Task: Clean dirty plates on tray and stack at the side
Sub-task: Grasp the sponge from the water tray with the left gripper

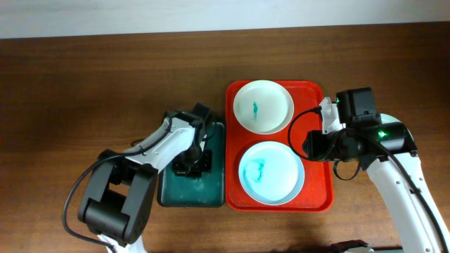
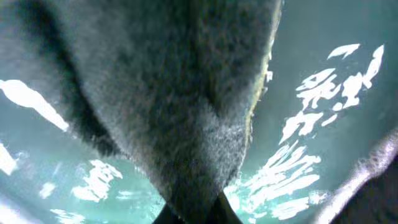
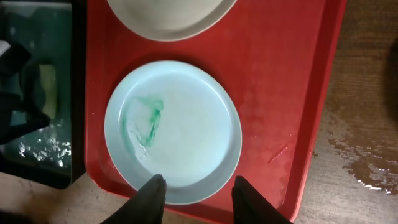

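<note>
Red tray (image 1: 316, 191): flat on the table, surface wet; liable to shift under sideways wiping force. Dark basin (image 1: 211, 197) just beside it, holding water; expect dripping across the tray when lifting out unsqueezed. Two plates on the tray, far white plate (image 1: 263, 105) and near pale plate (image 1: 271, 172), both smeared teal; likely to skate unless braced. Right gripper (image 3: 199, 180): fingers apart over the near plate's rim, holding nothing. Left gripper (image 1: 191, 167): pinched together on the sponge (image 2: 161, 93) in the basin; guard against slipping from a shallow pinch.
</note>
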Robot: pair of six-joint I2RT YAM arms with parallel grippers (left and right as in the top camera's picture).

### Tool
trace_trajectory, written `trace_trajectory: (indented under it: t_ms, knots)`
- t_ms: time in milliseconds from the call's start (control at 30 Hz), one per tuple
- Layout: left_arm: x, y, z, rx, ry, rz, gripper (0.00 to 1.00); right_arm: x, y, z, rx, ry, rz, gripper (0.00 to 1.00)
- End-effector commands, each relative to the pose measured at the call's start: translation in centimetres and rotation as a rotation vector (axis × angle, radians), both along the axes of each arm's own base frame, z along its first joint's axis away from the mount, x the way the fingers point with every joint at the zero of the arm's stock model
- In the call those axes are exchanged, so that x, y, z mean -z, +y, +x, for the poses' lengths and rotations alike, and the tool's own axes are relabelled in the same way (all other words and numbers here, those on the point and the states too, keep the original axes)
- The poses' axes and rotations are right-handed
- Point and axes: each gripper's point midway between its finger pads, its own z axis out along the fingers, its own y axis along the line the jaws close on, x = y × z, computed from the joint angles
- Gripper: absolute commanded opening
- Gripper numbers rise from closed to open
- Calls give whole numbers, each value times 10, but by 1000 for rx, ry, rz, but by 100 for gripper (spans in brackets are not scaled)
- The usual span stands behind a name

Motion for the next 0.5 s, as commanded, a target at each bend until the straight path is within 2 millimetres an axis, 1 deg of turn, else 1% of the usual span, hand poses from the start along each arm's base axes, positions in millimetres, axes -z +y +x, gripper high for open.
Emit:
trace_trajectory:
  t_ms: [0,67,100,200,267,333,367,433,467]
  knots:
    - [-26,-3,28,3,-75,38,34,-2,1,0,-9,1,5,37]
    - [-31,5,37,12,-113,88,50,-2,1,0,-9,0,5,37]
    - [-31,9,40,17,-129,113,55,-2,1,0,-9,0,5,37]
    - [-24,15,50,22,-184,150,60,-2,1,0,-9,0,5,37]
    - [-9,15,55,19,-226,140,59,-2,1,0,-9,0,5,37]
    - [8,13,58,14,-265,121,50,-2,1,0,-9,0,5,37]
    - [15,12,59,11,-286,111,40,-2,1,0,-9,0,5,37]
    - [19,11,62,9,-305,101,0,-2,1,0,-9,0,5,37]
    - [17,10,64,8,-311,98,0,-2,1,0,-9,1,5,37]
